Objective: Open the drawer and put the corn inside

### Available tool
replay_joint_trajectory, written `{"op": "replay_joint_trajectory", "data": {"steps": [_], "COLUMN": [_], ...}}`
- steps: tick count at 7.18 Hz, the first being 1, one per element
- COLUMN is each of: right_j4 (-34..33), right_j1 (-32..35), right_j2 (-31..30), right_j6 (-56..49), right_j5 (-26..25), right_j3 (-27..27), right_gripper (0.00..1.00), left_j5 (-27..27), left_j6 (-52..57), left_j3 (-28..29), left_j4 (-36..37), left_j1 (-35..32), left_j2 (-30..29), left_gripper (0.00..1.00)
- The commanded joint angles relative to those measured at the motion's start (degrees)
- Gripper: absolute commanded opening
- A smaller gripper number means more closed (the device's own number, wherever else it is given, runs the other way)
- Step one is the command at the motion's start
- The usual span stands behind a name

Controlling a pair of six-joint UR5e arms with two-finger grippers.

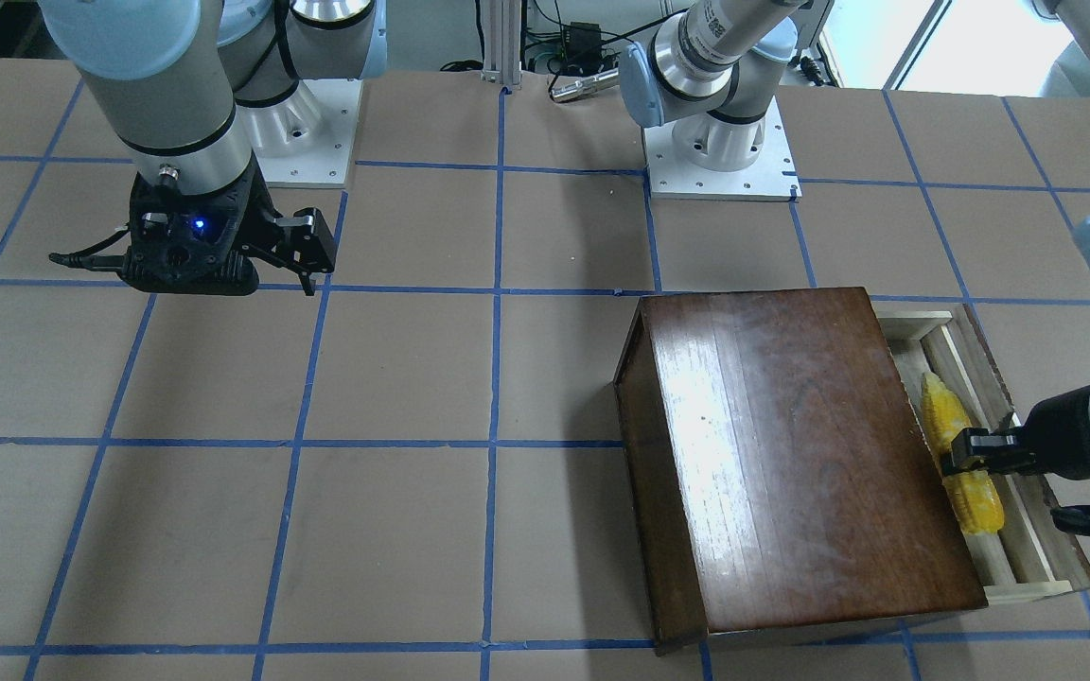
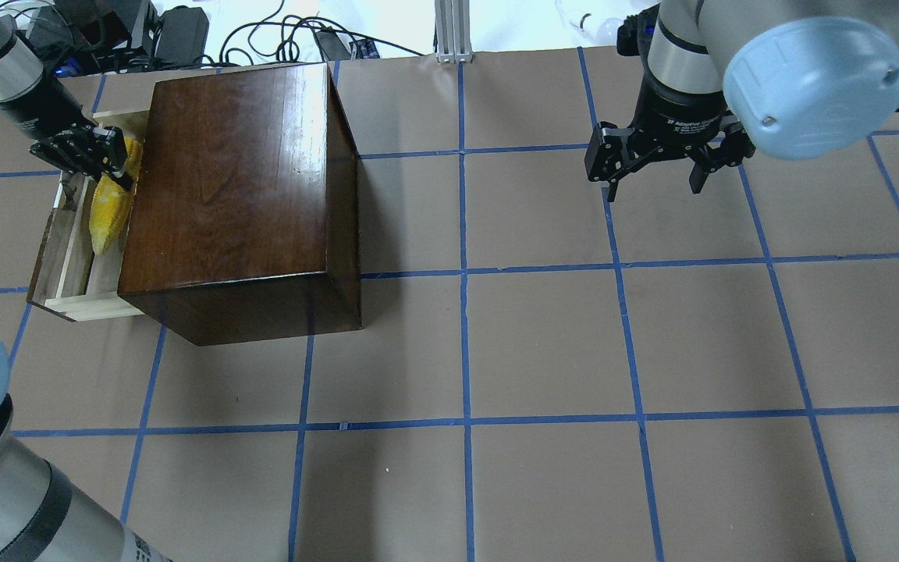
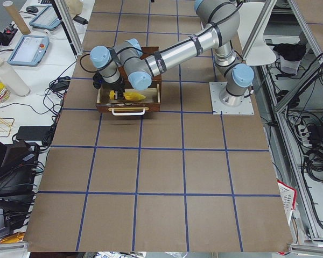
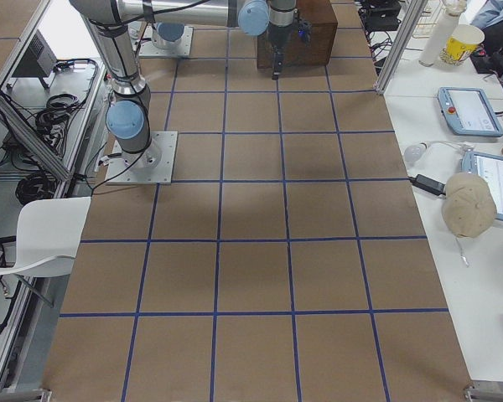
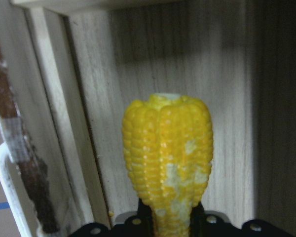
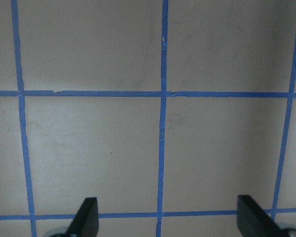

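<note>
Corn (image 1: 975, 497) sits in the open drawer (image 1: 1037, 567) beside the box (image 1: 791, 445), pinched by fingers of the left gripper (image 1: 959, 452). Fingers of the right gripper (image 2: 656, 168) spread wide, empty. Released crooked, the corn may jam against the box.

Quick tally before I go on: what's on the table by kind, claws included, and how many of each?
corn: 1, gripped by the left claw over the drawer
drawer: 1, pulled open
wooden box: 1
claws: 2, the left shut on the corn, the right claw open and away from the box
Total: 5
</note>
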Motion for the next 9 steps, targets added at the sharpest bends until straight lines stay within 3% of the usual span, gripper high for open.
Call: {"op": "replay_joint_trajectory", "data": {"steps": [1,4,5,7,9], "right_j4": [0.0,0.0,-0.1,-0.1,0.0], "right_j1": [0.0,0.0,0.0,0.0,0.0], "right_j2": [0.0,0.0,0.0,0.0,0.0], "right_j6": [0.0,0.0,0.0,0.0,0.0], "right_j5": [0.1,0.0,0.0,0.1,0.2], "right_j3": [0.0,0.0,0.0,0.0,0.0], "right_gripper": [1.00,1.00,1.00,1.00,1.00], "left_j5": [0.8,1.2,5.2,7.5,6.7], "left_j6": [-1.5,-2.3,-2.5,-8.6,-11.7], "left_j3": [0.5,4.0,4.9,5.1,4.9], "left_j4": [-0.8,-3.4,-2.9,-4.6,-7.2], "left_j1": [-0.9,-5.3,-6.8,-11.5,-15.3], "left_j2": [0.7,5.1,6.2,9.0,10.9], "left_gripper": [1.00,1.00,1.00,1.00,1.00]}}
